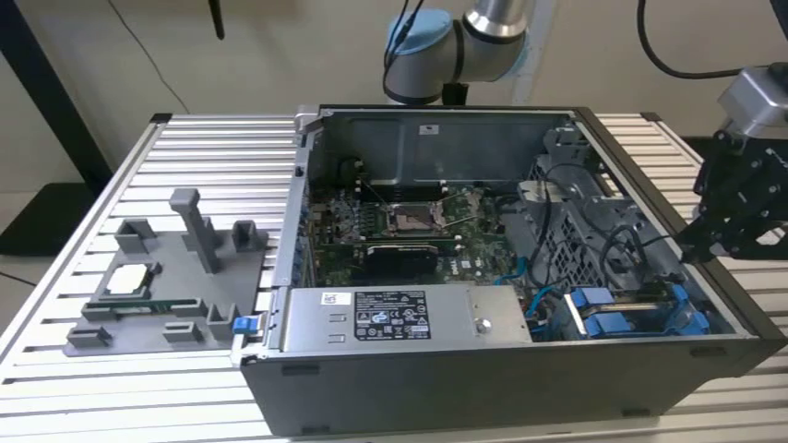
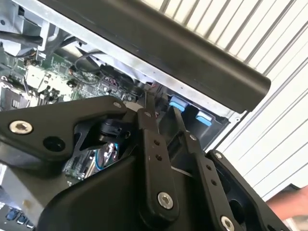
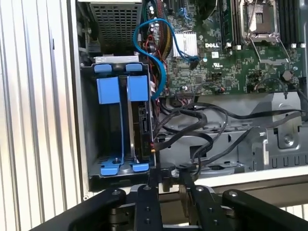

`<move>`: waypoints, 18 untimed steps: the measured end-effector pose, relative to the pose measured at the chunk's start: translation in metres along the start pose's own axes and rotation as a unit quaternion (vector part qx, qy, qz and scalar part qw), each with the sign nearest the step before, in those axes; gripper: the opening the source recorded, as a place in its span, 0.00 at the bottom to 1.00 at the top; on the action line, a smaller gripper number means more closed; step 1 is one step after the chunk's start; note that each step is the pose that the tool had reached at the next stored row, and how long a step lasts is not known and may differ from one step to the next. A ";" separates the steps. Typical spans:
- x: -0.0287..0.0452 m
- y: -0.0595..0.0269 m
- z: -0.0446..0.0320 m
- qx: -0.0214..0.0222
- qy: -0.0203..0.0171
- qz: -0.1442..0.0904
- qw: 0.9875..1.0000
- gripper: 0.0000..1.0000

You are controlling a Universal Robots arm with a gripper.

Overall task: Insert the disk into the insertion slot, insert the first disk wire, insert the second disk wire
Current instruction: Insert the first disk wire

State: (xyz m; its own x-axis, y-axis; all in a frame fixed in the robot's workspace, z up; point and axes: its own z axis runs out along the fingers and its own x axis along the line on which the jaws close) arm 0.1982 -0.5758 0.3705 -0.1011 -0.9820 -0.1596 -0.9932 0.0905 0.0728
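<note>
Two blue-fronted carriers stand side by side in the grey drive cage (image 3: pixel 85 120), down in the insertion slot. The disk (image 3: pixel 138 89) is the one nearer the motherboard, and its dark drive edge shows below the blue tab. A blue wire (image 3: pixel 159 72) loops from the motherboard to the cage. Black wires (image 3: pixel 202 125) lie over the metal bracket beside it, and one bends toward my gripper (image 3: pixel 169 175). My gripper (image 1: pixel 726 235) hangs above the case's wall on the exterior view's right, just outside the cage (image 1: pixel 665 295). In the second wrist view my gripper (image 2: pixel 162 103) sits over the case rim, near the blue tabs (image 2: pixel 178 103).
The open computer case (image 1: pixel 493 388) lies on a slatted metal table (image 1: pixel 221 148). Inside are the motherboard with its CPU socket (image 1: pixel 412 220) and a labelled power supply (image 1: pixel 394 314). A grey fixture (image 1: pixel 185 277) holding a chip stands on the exterior view's left.
</note>
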 end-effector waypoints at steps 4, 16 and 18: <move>0.0010 -0.0003 0.0013 0.000 -0.002 0.003 1.000 0.00; 0.0015 -0.0005 0.0020 0.000 -0.002 0.004 1.000 0.00; 0.0016 0.0008 0.0019 0.000 -0.002 0.004 1.000 0.00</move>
State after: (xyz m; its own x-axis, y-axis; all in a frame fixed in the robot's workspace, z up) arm 0.1971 -0.5769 0.3683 -0.1101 -0.9804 -0.1631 -0.9923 0.0992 0.0735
